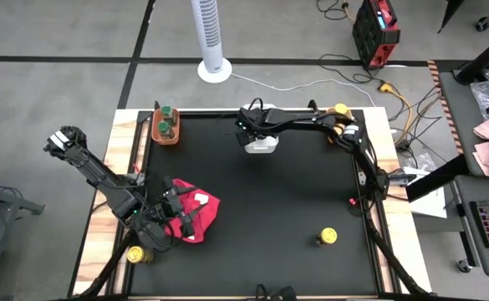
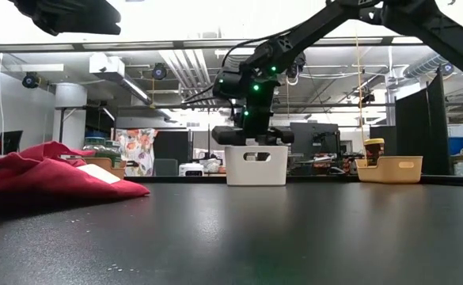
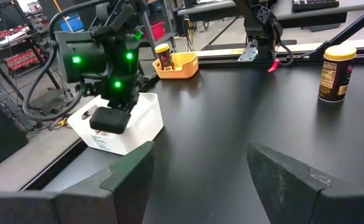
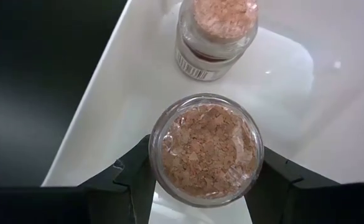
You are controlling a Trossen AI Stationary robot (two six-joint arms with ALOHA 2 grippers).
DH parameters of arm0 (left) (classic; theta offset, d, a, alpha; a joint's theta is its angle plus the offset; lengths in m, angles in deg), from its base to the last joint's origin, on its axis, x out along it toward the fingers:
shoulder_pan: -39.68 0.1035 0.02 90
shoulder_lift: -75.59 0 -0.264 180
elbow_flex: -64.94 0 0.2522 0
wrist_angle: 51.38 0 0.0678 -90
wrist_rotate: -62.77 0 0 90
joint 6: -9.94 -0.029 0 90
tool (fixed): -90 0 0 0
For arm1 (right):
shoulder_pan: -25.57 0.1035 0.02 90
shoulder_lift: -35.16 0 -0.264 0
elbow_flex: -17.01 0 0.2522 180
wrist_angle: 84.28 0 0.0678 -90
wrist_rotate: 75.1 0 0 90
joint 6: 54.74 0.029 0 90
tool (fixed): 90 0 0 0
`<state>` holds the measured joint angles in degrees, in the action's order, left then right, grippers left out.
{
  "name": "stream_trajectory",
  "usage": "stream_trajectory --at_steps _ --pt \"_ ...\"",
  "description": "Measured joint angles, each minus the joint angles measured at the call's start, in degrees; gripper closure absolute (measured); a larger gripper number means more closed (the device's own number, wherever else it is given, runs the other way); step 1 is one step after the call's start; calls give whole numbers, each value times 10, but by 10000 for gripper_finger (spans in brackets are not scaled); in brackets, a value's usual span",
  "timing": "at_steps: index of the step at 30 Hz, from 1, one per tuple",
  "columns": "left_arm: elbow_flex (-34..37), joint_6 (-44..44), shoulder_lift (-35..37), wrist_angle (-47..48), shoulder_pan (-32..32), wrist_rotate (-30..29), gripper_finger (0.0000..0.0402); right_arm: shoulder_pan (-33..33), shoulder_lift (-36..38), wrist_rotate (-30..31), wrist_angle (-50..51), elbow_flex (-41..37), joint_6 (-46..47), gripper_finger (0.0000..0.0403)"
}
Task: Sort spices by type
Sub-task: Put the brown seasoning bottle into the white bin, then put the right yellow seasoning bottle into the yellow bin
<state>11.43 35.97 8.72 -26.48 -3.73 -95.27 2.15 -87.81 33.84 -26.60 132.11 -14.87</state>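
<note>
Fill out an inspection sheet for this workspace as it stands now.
Surface: black table mat on a wooden-edged top.
Job's things: two pink jars in the white bin, one between the right arm's jaws, the other beside it; green-lidded jars in the orange bin; a yellow-lidded jar in the yellow bin; loose yellow-lidded jars near the front right and front left.
Clutter: red cloth.
Grippers: right gripper over the white bin, shut on a pink jar; left gripper open, by the cloth.
Cables: yellow and white leads on the floor.
Surroundings: tower fan, red case.
</note>
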Motion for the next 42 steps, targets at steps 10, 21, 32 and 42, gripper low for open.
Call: stream_trajectory --at_steps 10,21,32,42 --pt "0 0 0 0 0 0 164 0 -4 0 -4 0 -8 199" --pt "0 0 0 0 0 -2 164 0 -7 -3 -9 0 -15 189" --pt "0 1 0 0 0 -3 164 0 -1 -14 -5 0 -14 148" --pt "0 2 0 0 0 -3 164 14 61 -13 21 0 -44 146"
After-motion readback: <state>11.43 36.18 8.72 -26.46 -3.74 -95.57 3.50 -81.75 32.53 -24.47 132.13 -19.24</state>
